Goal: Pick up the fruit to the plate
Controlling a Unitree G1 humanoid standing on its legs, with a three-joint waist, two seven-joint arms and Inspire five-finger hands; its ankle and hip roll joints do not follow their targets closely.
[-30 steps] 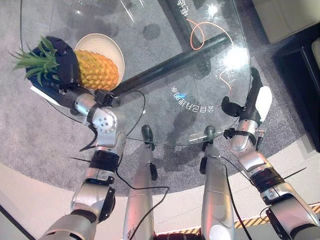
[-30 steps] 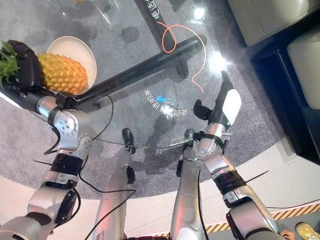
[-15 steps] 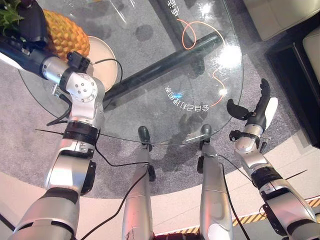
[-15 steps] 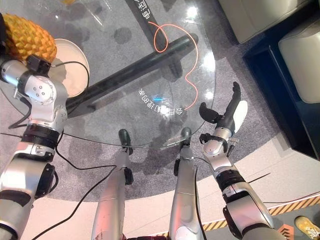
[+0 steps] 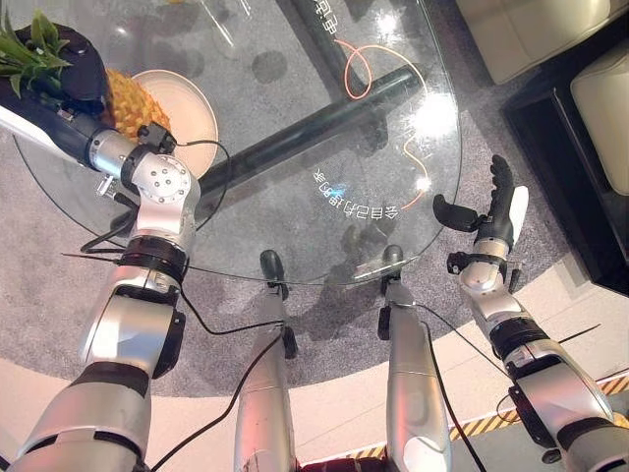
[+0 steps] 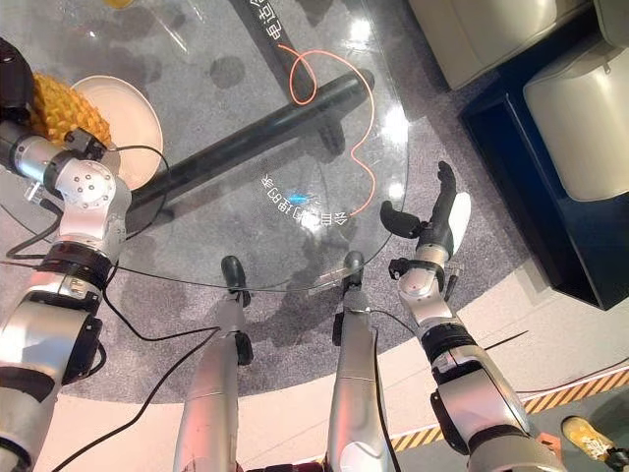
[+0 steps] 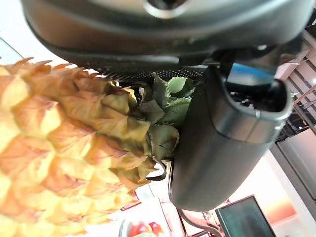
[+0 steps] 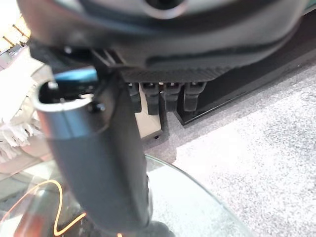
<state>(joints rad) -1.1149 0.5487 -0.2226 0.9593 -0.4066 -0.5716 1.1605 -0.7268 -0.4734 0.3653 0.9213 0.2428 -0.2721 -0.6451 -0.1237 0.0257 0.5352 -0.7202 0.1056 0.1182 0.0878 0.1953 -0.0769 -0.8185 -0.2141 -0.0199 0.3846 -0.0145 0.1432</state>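
Round glass table (image 5: 295, 147) on grey carpet (image 5: 59, 295); beige sofa (image 6: 472, 39).

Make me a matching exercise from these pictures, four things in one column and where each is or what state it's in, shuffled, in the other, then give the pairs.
Things:
1. pineapple
2. plate
3. right hand
4. orange cord

Places or states:
A. looped across the glass table
B. open, beside the table's rim, holding nothing
C. gripped by the left hand
D. bare on its right side, pineapple above its left edge

Pairs: 1-C, 2-D, 3-B, 4-A
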